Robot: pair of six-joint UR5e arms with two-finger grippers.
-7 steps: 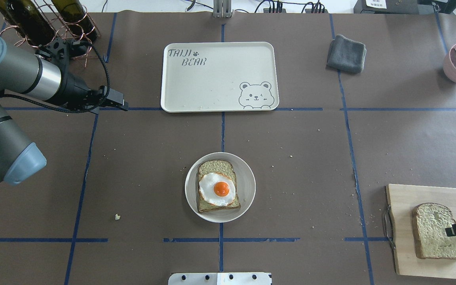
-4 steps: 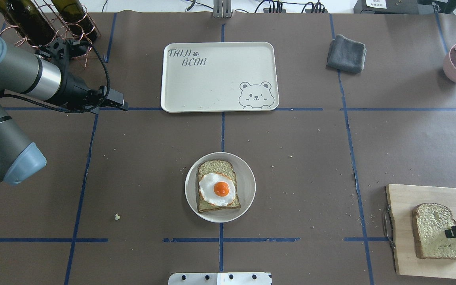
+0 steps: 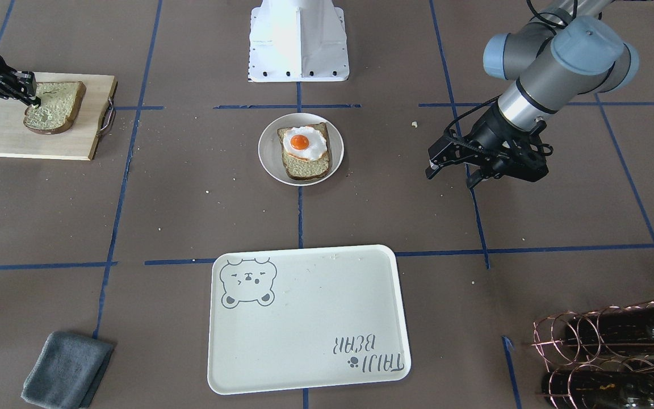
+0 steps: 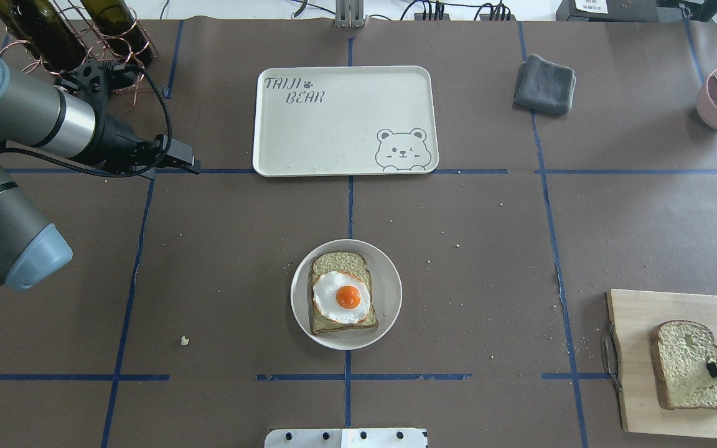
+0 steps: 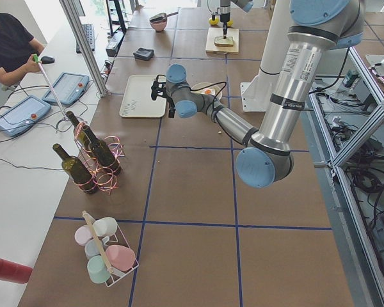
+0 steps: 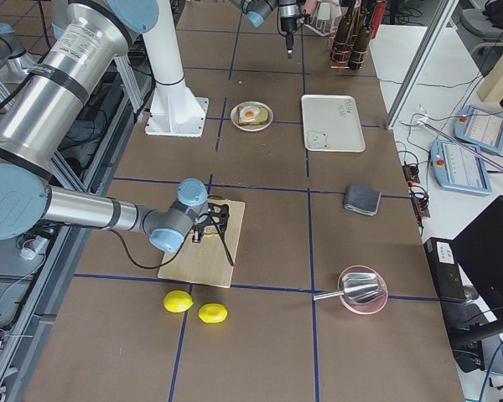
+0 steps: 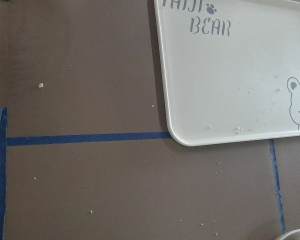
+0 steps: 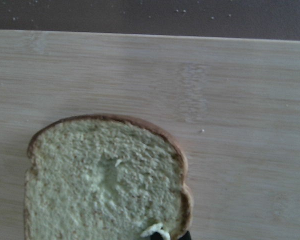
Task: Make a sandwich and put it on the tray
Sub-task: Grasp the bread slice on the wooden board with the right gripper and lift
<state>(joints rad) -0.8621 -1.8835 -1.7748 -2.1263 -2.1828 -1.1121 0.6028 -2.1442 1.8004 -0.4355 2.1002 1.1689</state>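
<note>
Bread slice (image 4: 685,364) flat on the wooden cutting board (image 4: 632,336), and the right gripper (image 4: 714,369) is down on its crust edge; cannot tell whether its fingers are pinching or only touching. The other bread slice (image 4: 340,325) sits on the round white plate (image 4: 389,292) mid-bench (image 4: 458,218), fried egg (image 4: 341,297) on top. The tray (image 4: 333,124) lies well beyond, flecked with crumbs. The left gripper (image 3: 451,175) hovers beside it, fingers spread wide around nothing. Along the far side: grey cloth (image 4: 545,84), pink bowl (image 4: 716,109), 2 wine bottles (image 4: 41,31).
</note>
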